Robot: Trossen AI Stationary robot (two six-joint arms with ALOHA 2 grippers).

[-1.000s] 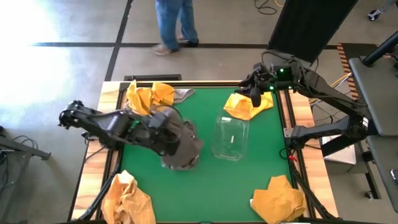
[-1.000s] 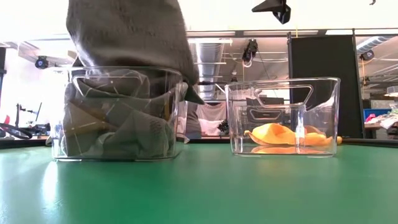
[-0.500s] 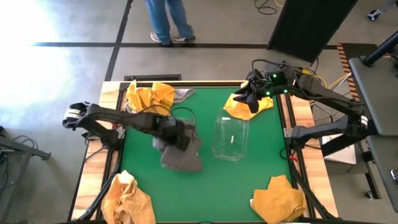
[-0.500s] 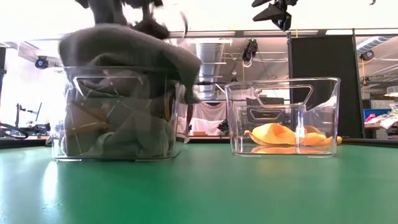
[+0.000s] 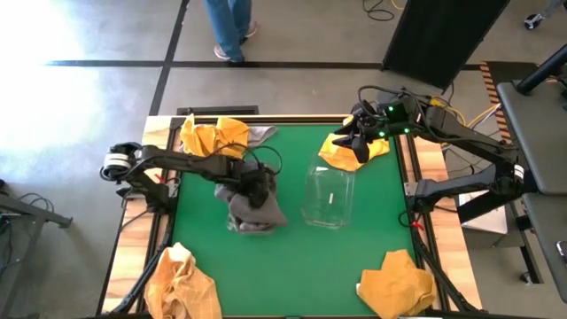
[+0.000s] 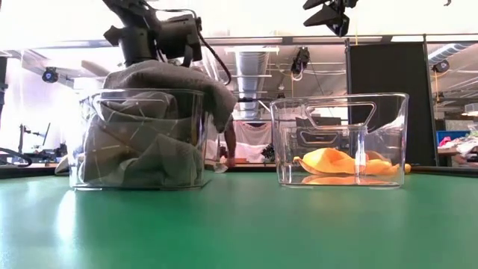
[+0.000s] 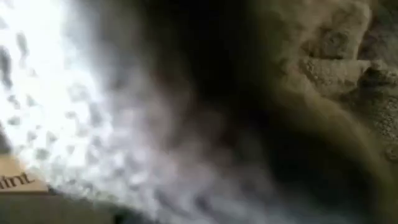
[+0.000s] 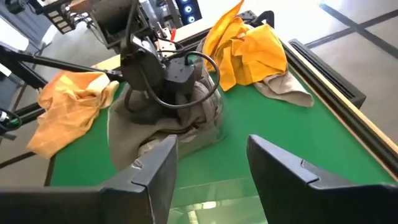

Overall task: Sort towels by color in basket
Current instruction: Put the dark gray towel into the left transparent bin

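Since the earlier frames the left gripper [image 5: 255, 186] has been brought down onto the heap of grey towels [image 5: 257, 211], which has been pressed lower into the left clear basket [image 6: 138, 138] — a second ago the cloth still hung high above the rim. In the low view the grey heap is now seen mounded just over the basket's top edge, with the gripper's dark body resting on it. Whether the left jaws are parted or closed cannot be told; the left wrist view is filled by grey cloth pressed close.

The right gripper [image 5: 359, 133] is held over the far right corner of the green worktop [image 5: 301, 257], above a mustard-yellow towel [image 5: 353, 152] lying there. Its jaws are seen spread apart in the right wrist view, with nothing between them.

The second clear basket [image 5: 328, 197] stands just right of the grey-filled one, apart from it. Other yellow towels are spread around the edges — one bundle at the far left corner [image 5: 213, 136] with a scrap of grey beside it, one at the near left corner [image 5: 182, 283], one at the near right corner [image 5: 397, 282].

A person's legs [image 5: 229, 27] are seen on the floor beyond the worktop.
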